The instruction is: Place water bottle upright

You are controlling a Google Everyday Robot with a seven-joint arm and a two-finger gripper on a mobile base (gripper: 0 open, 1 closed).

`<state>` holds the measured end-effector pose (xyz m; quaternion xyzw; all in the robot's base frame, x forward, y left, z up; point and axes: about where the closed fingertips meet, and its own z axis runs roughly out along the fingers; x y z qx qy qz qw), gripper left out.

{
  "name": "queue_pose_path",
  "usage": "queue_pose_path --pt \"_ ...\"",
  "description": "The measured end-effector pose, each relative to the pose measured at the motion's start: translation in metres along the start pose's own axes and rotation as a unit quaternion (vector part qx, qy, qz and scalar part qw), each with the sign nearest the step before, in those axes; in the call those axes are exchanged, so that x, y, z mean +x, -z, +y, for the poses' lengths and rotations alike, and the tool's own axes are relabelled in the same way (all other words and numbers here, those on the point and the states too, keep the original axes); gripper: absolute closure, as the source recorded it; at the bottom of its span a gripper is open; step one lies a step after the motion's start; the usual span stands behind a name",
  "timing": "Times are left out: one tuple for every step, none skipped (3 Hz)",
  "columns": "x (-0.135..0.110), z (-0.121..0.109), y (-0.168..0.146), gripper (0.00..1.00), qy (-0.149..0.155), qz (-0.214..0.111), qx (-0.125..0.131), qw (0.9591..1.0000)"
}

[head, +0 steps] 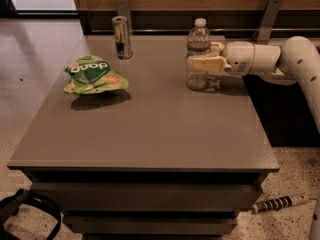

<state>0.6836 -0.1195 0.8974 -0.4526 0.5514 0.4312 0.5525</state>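
My claw (pixel 199 59) extends in from 3 o'clock and is opening to release the water bottle (pixel 198 38) at its middle. The bottle stands upright on the bench (pixel 150 129), toward 1 o'clock, well apart from the can (pixel 121 36) at 11.

Grey table (pixel 150 129): green snack bag (pixel 94 75) left; silver can (pixel 121 37) far edge; water bottle (pixel 199 40) upright far right, being released by gripper (pixel 202 56).

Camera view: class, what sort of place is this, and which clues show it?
Probably an office break area or test lab: a grey table bearing a chip bag and can, the gripper releasing the water bottle near its far edge.
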Motion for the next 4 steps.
queue_pose_path --pt "-0.0001 0.0 -0.0001 0.37 0.0 0.0 0.0 1.0" --pt "-0.0001 0.0 -0.0002 0.13 0.0 0.0 0.0 1.0" --pt "-0.0003 0.0006 -0.0035 0.0 0.0 0.0 -0.003 1.0" --pt "-0.0003 0.0006 -0.0037 0.0 0.0 0.0 -0.003 1.0"
